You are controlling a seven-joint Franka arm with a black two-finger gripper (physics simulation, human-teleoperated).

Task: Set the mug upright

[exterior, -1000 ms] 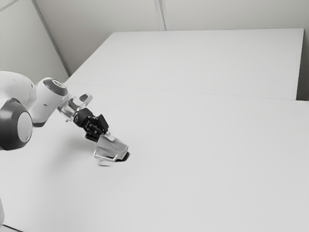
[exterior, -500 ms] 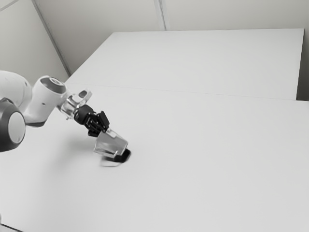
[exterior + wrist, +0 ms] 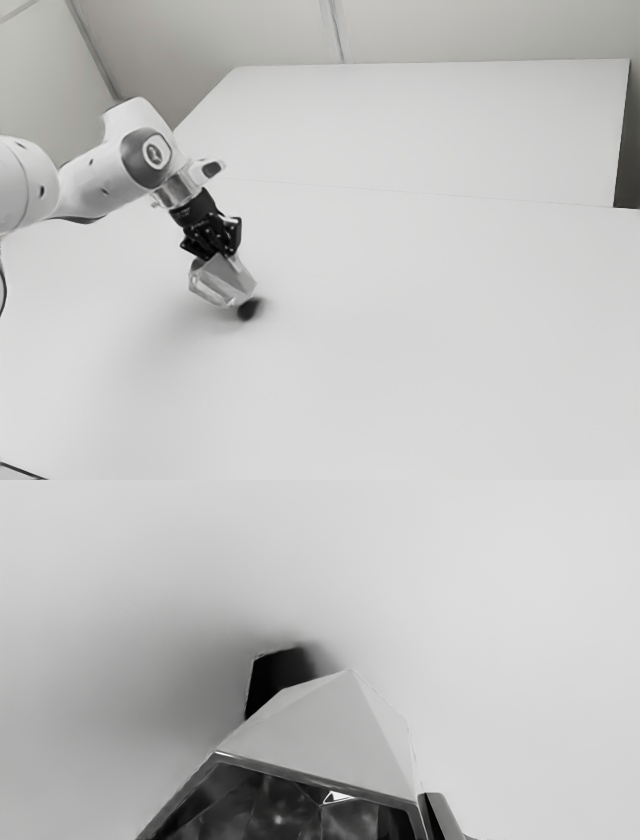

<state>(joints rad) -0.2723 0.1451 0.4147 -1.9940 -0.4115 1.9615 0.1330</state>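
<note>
Pincer (image 3: 229, 258) tight on a tilted, faceted grey mug (image 3: 222, 281).

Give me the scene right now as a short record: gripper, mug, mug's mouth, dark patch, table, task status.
gripper: at the mug's upper part
mug: faceted, tilted
mug's mouth: facing the wrist camera
dark patch: by the mug's end away from the gripper; shadow or object, cannot tell
table: pale, plain
task status: mug not yet upright
</note>
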